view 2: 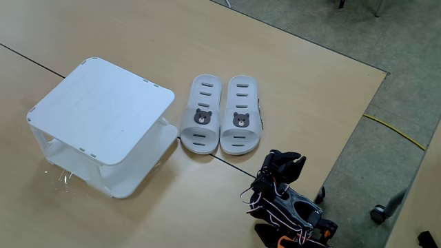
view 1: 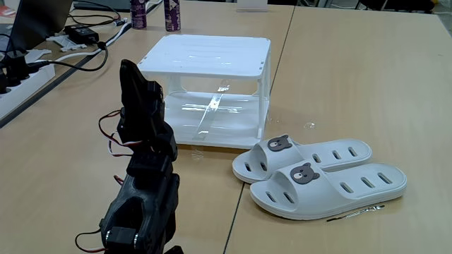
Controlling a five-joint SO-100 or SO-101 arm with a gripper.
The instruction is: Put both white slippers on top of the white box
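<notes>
Two slippers (view 2: 220,114) lie side by side on table (view 2: 289,48), just right of box (view 2: 103,110) in a fixed view. Arm (view 1: 141,190) folded; gripper (view 2: 284,163) shut and empty. Bear badges carry no legible writing.

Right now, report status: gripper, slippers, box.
Arm folded, gripper shut and empty. Both white slippers side by side on the table, untouched. White box top bare. Nothing between slippers and box.

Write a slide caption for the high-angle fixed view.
Pair of white rubber bear-badge slippers lying side by side on the table beside the white plastic two-tier rack, black arm folded.
</notes>
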